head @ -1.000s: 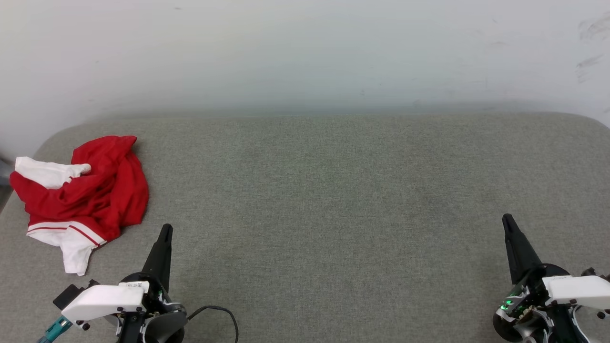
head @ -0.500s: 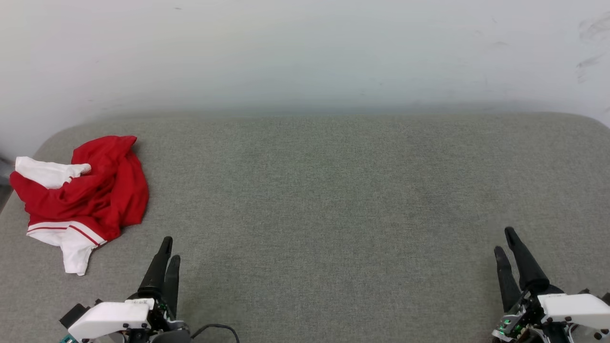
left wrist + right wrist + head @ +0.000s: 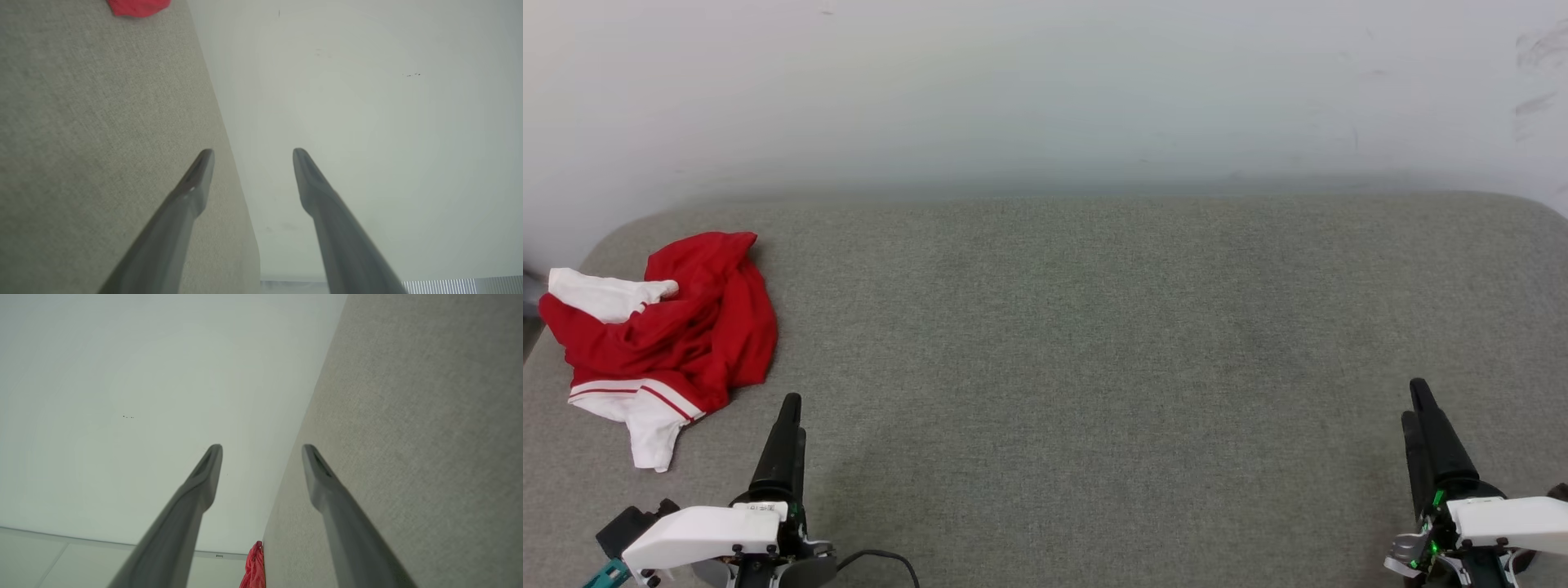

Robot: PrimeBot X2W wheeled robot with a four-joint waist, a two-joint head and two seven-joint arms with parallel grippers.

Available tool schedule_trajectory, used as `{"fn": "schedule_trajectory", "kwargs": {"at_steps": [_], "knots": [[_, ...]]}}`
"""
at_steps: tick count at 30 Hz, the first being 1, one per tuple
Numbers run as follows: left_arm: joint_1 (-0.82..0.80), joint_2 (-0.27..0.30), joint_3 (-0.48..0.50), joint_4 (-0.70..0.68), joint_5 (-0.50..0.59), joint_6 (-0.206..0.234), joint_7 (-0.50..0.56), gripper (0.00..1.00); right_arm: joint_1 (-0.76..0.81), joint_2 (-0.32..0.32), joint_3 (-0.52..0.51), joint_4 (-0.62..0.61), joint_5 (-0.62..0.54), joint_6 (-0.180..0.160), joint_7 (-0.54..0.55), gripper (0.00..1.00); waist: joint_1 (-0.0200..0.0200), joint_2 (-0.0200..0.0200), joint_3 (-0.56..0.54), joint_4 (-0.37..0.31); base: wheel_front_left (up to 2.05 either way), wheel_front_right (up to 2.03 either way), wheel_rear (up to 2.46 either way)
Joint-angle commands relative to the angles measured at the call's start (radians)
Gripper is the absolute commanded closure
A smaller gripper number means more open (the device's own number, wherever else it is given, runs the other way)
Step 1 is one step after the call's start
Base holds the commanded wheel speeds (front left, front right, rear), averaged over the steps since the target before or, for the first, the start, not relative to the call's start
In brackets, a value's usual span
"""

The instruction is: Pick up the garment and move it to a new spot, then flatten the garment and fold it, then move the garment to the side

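Observation:
The garment [image 3: 670, 335], a crumpled red T-shirt with white sleeves, lies in a heap at the far left of the grey padded surface [image 3: 1094, 327]. A red corner of it shows at the top of the left wrist view [image 3: 137, 6] and at the bottom of the right wrist view [image 3: 254, 567]. My left gripper [image 3: 793, 415] hovers well above the surface at the front left, just right of the garment and apart from it. Its fingers stand open with nothing between them [image 3: 253, 152]. My right gripper [image 3: 1413, 400] is at the front right, far from the garment, also open and empty [image 3: 261, 447].
A pale wall [image 3: 1045, 82] rises behind the padded surface, whose back corners are rounded. A black cable [image 3: 882, 559] loops by my left wrist at the front edge. The surface's left edge runs close beside the garment.
Both grippers have gone from shut to open. Both arms have drawn back slightly toward the front edge. The garment has not moved.

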Motion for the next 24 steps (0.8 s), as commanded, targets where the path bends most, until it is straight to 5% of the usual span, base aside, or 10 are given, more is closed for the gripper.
{"fn": "schedule_trajectory", "kwargs": {"at_steps": [1, 24], "knots": [[-0.016, 0.002, 0.003, -0.033, 0.041, 0.009, -0.013, 0.00, -0.007, -0.001, -0.008, -0.034, -0.045, 0.000, -0.012, 0.00, 0.0000, 0.0000, 0.000, 0.000, 0.00, 0.00, 0.00], [0.010, 0.002, -0.073, -0.150, 0.536, 0.147, -0.105, 0.00, 0.031, -0.001, 0.038, -0.189, -0.587, 0.000, -0.104, 0.00, 0.0000, 0.0000, 0.004, 0.002, 0.00, 0.00, 0.00]]}}
